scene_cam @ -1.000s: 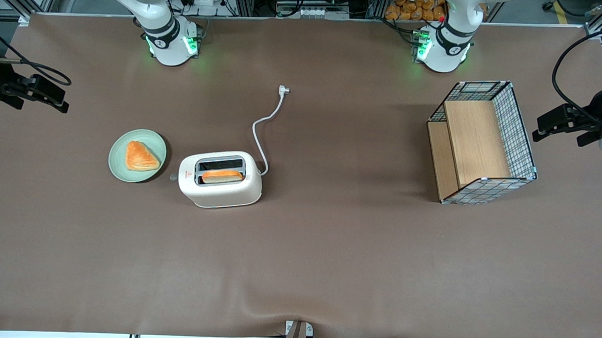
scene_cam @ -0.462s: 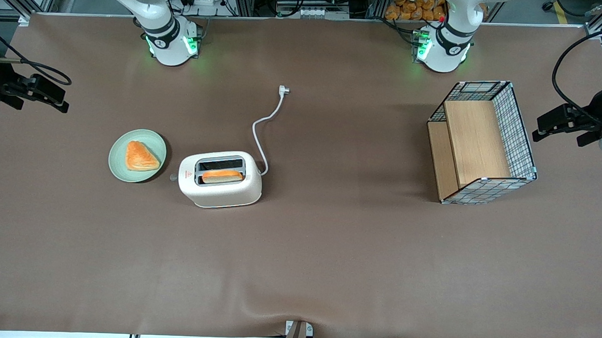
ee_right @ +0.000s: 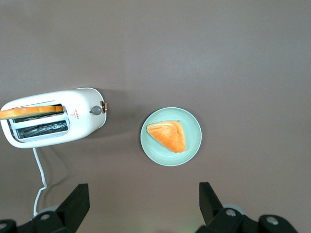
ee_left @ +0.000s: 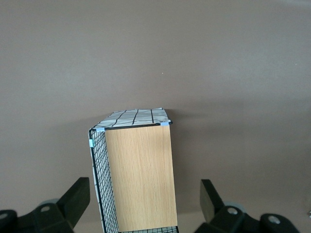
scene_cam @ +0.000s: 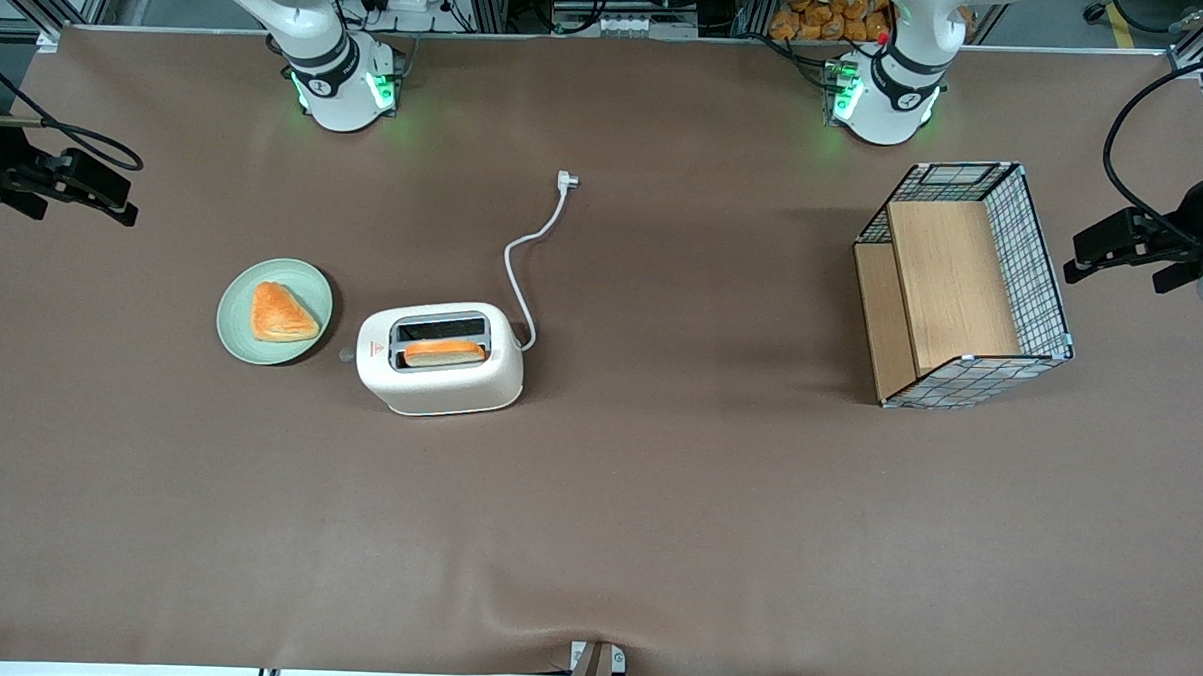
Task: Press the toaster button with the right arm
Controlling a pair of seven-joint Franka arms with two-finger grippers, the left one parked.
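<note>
1. Nothing has moved since the two earlier front pictures: toaster, plate and basket lie as they did, and so does the arm's base.
2. Toaster (scene_cam: 440, 357): upright on the table (scene_cam: 595, 538), near the working arm's end. One slot holds a toast slice (scene_cam: 444, 352), of which only the top edge shows; the other slot, farther from the front camera, is dark.
3. Button (ee_right: 96, 110): a small grey knob on the toaster's narrow end, facing the plate. In the front view it is only a faint speck (scene_cam: 345, 353).
4. Plate (scene_cam: 274, 311): pale green, just beside the button end and apart from it, bearing a triangular pastry (scene_cam: 281, 313).
5. Cord (scene_cam: 526, 255): runs from the toaster's other end to a plug (scene_cam: 567, 181) lying loose on the table, farther from the front camera.
6. Right arm (scene_cam: 317, 43): its base, lower link and gripper show in the front view; the links between are cut off by the frame edge.
7. Gripper (ee_right: 144, 206): high above the table, over the bare cloth near plate and toaster, well apart from the button. Fingers (ee_right: 75, 204) spread wide and holding nothing; their tips are in view.
8. Basket (scene_cam: 964, 286): wire, with wooden panels, on its side toward the parked arm's end.
</note>
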